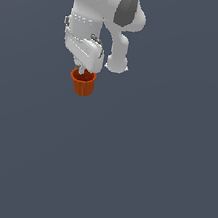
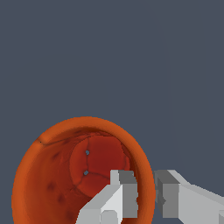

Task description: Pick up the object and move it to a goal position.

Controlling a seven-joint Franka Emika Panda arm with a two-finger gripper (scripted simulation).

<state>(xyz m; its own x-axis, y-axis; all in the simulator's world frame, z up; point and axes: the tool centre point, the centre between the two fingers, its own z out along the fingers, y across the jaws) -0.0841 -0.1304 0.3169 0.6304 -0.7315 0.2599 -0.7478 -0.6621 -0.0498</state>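
The small orange-red cup [image 1: 83, 83] hangs upright just under my gripper [image 1: 83, 72] in the upper part of the exterior view. In the wrist view the cup [image 2: 52, 175] fills the lower part, showing its rim and darker red inside. My gripper [image 2: 145, 178] is shut on the cup's wall: one finger [image 2: 124, 192] is inside the cup and the other finger [image 2: 168, 194] is outside it, with the rim between them. I cannot tell whether the cup's base touches the ground.
A plain dark grey-blue surface [image 1: 134, 176] lies all around. The white arm [image 1: 97, 12] rises above the cup at the top of the exterior view. No goal marker shows.
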